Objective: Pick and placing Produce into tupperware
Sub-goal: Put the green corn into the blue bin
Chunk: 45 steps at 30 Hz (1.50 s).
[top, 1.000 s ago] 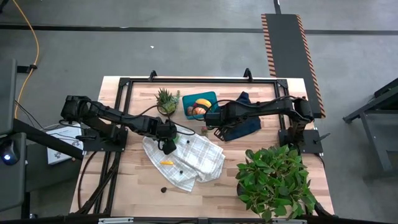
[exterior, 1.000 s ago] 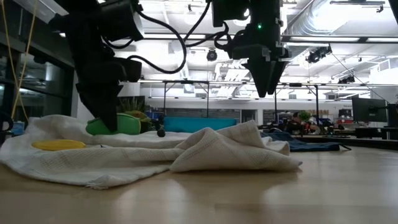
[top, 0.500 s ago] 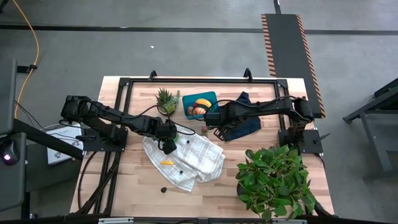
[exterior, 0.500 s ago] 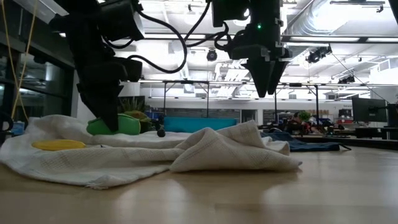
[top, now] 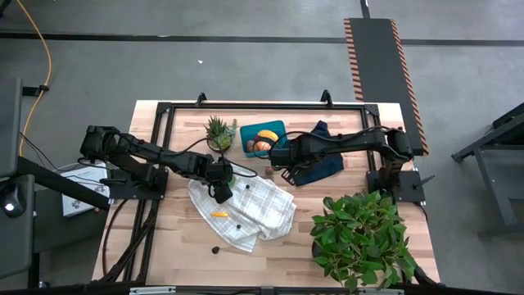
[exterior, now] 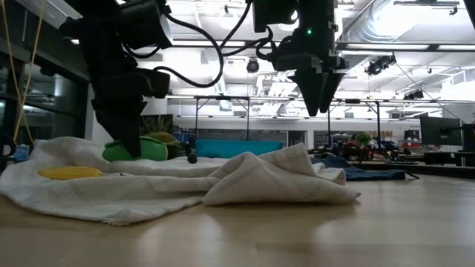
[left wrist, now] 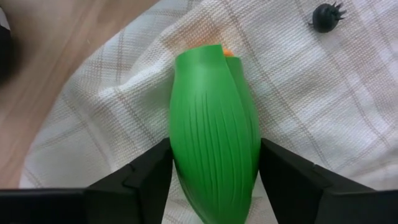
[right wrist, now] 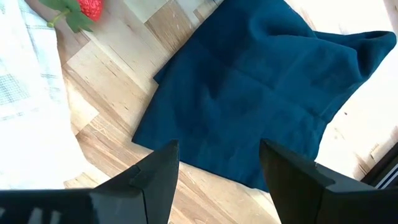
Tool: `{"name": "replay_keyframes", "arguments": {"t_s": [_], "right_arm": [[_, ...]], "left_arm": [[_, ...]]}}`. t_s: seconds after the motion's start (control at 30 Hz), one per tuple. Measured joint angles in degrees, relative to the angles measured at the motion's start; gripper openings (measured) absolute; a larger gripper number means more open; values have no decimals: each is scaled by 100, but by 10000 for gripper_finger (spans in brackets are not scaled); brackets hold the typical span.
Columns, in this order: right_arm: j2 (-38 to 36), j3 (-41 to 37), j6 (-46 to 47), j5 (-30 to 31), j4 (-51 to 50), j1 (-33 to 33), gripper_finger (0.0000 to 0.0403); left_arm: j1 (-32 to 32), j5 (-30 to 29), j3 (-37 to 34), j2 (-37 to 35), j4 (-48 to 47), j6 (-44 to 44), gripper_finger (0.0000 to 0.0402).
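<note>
A crumpled white cloth (exterior: 185, 185) covers part of the tabletop (exterior: 356, 230). At its nine o'clock lies a flat yellow piece (exterior: 69, 172). The left gripper (exterior: 128, 144) reaches the green piece (exterior: 145, 149); the teal tupperware (exterior: 237, 147) stands behind.

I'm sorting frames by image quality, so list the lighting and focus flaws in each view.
Low view: bright ceiling lights leave both arms as silhouettes, and the near table is blurred. Left wrist view: the green vegetable is sharp and evenly lit. Right wrist view: the far corner past the navy cloth is blown out white. High view: even light.
</note>
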Motion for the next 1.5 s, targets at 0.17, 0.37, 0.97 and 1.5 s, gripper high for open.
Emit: {"name": "replay_keyframes", "arguments": {"t_s": [0.17, 0.37, 0.97, 1.5], "right_arm": [[0, 0, 0, 0, -17, 2, 213], [-106, 0, 53, 6, -32, 2, 213], [-1542, 4, 507, 632, 131, 9, 213], [-2969, 4, 8, 765, 378, 211, 213]], "left_arm": [[0, 97, 0, 2, 84, -45, 202], [0, 234, 140, 7, 114, -78, 188], [2, 95, 1658, 7, -229, 575, 200], [4, -347, 3336, 4, -1146, 1362, 202]]}}
